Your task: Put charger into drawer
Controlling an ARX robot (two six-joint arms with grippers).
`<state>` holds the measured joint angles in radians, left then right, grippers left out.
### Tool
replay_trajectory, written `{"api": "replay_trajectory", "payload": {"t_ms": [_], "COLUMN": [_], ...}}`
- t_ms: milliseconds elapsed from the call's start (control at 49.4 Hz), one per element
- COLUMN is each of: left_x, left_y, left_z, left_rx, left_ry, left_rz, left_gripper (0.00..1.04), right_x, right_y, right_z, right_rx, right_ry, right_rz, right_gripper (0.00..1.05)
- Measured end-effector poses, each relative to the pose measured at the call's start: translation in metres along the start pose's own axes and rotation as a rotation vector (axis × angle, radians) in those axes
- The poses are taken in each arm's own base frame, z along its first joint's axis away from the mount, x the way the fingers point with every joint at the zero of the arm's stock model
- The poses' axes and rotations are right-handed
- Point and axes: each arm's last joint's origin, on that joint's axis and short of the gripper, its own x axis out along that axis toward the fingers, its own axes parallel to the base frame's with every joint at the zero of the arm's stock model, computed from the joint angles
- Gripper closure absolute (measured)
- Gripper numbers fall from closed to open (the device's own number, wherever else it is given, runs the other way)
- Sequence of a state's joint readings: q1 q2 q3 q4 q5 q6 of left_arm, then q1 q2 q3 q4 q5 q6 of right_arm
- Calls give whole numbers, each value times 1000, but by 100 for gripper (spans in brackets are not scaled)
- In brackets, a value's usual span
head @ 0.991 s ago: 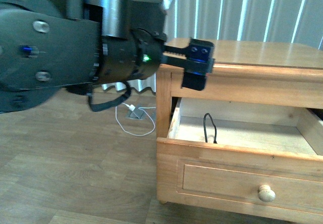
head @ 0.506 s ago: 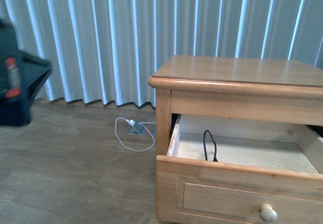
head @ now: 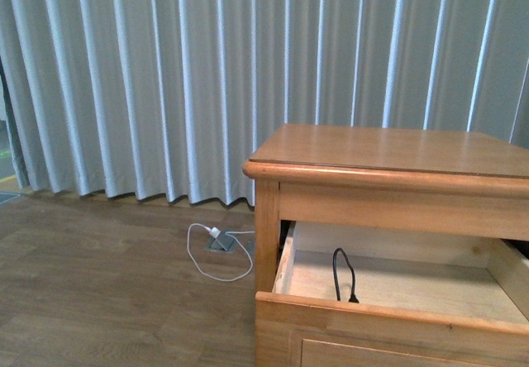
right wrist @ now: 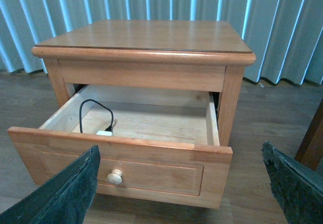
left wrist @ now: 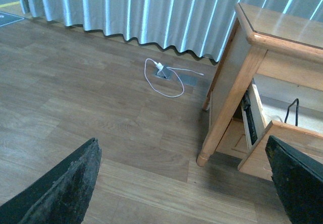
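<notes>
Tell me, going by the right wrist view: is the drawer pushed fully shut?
No, the drawer stands pulled well out of the cabinet, and the charger can be seen lying inside it.

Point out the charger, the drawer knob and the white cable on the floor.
charger [right wrist: 104, 132], right wrist view, its white adapter block.
drawer knob [right wrist: 115, 176], right wrist view, centre of the knob.
white cable [head: 213, 232], front view, its white plug end.

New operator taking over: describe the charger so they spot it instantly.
Find the wooden nightstand by the curtain; its drawer stands open. Inside, behind its front, lies the charger: small white block, looping black cable, unlike the all-white cable on the floor.
</notes>
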<state>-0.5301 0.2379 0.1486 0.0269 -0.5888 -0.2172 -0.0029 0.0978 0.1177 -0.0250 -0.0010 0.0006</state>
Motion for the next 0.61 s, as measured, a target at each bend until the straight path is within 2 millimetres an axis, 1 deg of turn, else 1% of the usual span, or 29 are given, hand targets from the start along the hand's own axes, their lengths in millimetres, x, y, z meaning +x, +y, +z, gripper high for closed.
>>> {"api": "replay_trajectory", "payload": {"t_ms": [182,263,364,607], "left_x": [0,0,0,2], "left_y": [0,4,12,25], "left_z": [0,-1,-5,-11], "left_rx": [-11,59,128,166], "left_ry": [-3,-28,-42,-46], "left_rz": [-8,-75,-84,-78], "left_gripper": [7,20,38,79], "right_x": [0,0,0,0], "right_y": [0,0,0,0], "right_z": [0,0,0,0], "right_rx": [0,0,0,0], "right_ry": [0,0,0,0], "right_rz": [0,0,0,0], "right_gripper": [9,9,9,9]}}
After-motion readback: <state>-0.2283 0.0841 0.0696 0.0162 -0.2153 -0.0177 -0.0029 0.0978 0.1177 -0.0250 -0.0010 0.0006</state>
